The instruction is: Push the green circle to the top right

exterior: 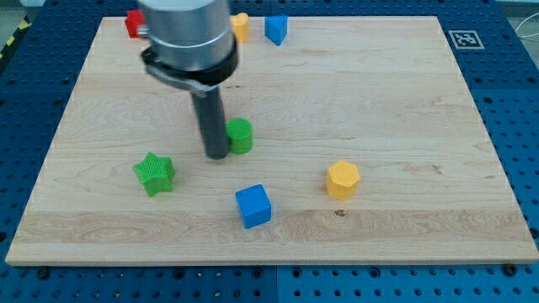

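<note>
The green circle (241, 135) sits a little left of the board's middle. My tip (216, 156) stands right against its left side, touching or nearly touching it. The dark rod rises from there to the arm's grey body (187, 38), which hides part of the board's upper left.
A green star (154, 173) lies at the view's lower left of my tip. A blue cube (253, 206) and a yellow hexagon (343, 179) lie lower down. A red block (134, 23), a yellow block (242, 27) and a blue block (275, 29) sit along the top edge.
</note>
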